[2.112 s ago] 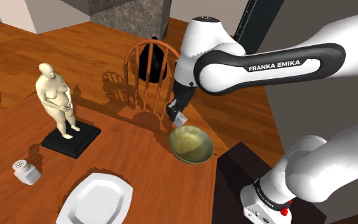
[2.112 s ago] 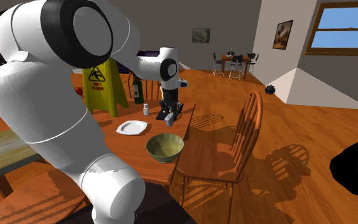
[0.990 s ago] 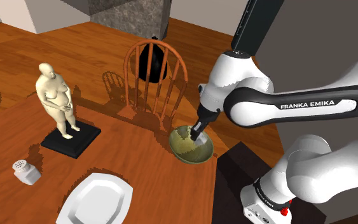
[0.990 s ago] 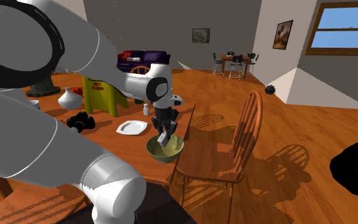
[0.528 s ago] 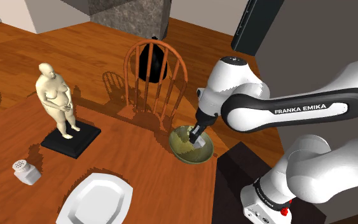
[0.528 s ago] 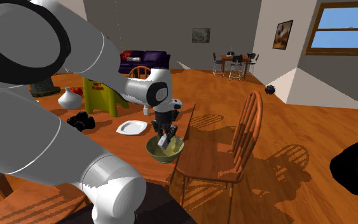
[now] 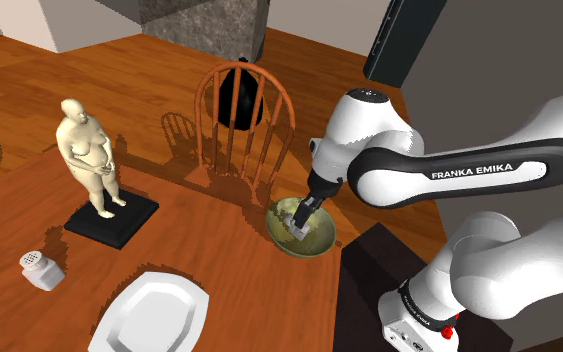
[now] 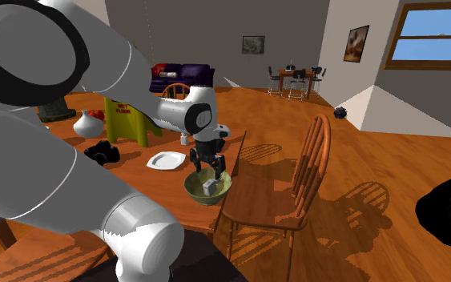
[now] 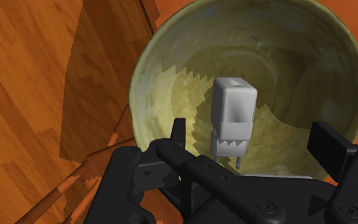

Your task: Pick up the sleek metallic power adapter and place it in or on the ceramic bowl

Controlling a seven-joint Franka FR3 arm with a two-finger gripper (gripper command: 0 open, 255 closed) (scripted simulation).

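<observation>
Since half a second ago the two black fingers (image 9: 327, 139) have been spread and the pale grey, box-shaped power adapter (image 9: 234, 114) has been let go. It is now seen lower, inside the round olive-green glazed bowl (image 9: 147, 70), where before it was clasped above the bowl's floor. The all-black two-finger gripper (image 9: 252, 133) is held open just above the bowl, with its fingers set apart on either side of the adapter and not touching it, so nothing is gripped. In the wrist view the adapter is seen between and beyond the fingertips, with its short prongs turned towards the hand. Whether it lies flat on the bottom or leans on the inner wall cannot quite be told. In the second exterior view it is shown under the spread fingers, below the rim. The bowl is set near the edge of the brown wooden table (image 7: 199, 240), beside a wooden spindle-back chair (image 7: 203, 125). Well apart from it are found a cream figurine (image 7: 87, 150) on a black square base (image 7: 134, 215), a white plate (image 7: 154, 315) and a small white shaker (image 7: 41, 270).
</observation>
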